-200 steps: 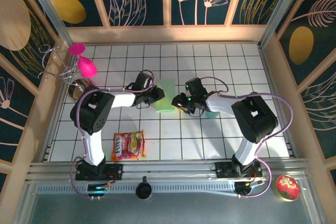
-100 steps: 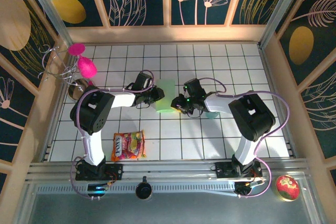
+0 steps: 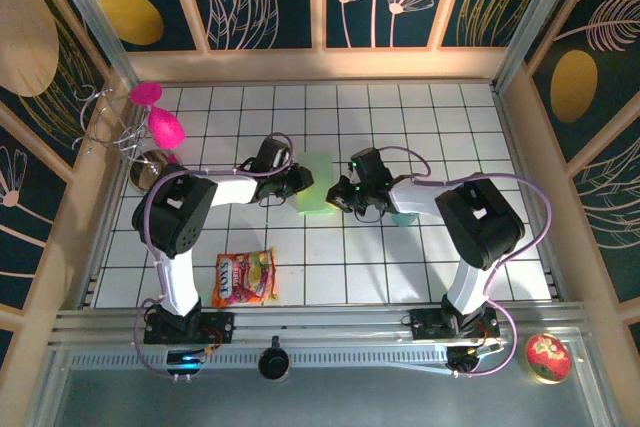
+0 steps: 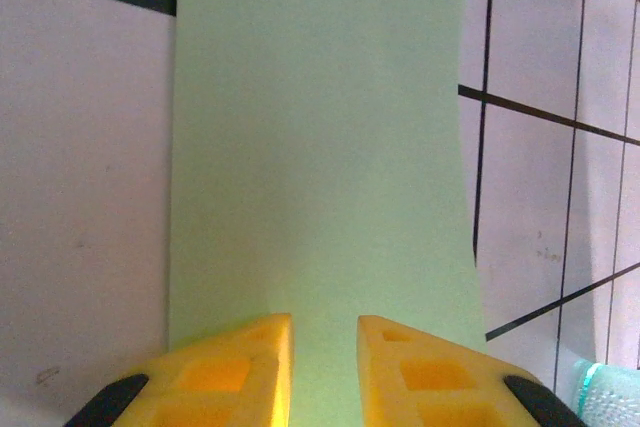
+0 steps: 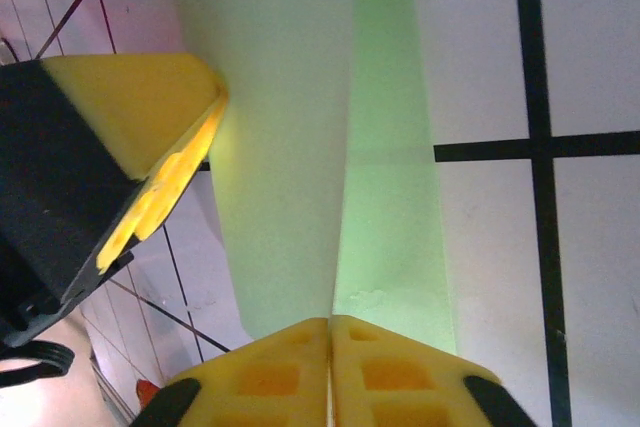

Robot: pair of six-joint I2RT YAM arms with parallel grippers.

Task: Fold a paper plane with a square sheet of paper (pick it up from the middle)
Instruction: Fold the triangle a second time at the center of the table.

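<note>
The square sheet of paper lies mid-table as a pale mint-green oblong with one flap raised. My left gripper is at its left edge. In the left wrist view its yellow fingers stand open, a gap between them, low over the flat paper. My right gripper is at the paper's right side, shut on the raised flap's edge. In the right wrist view the flap runs into the closed seam of that gripper, and the lower layer lies flat. The left fingers show beyond the paper.
A translucent teal cup stands just right of the right gripper, and its rim shows in the left wrist view. A candy bag lies front left. Pink items and a metal bowl sit far left; a red tin sits off-table.
My right gripper has slid a little left with the paper's edge, but the sheet looks about as wide from above as before. The left gripper has stayed in place.
</note>
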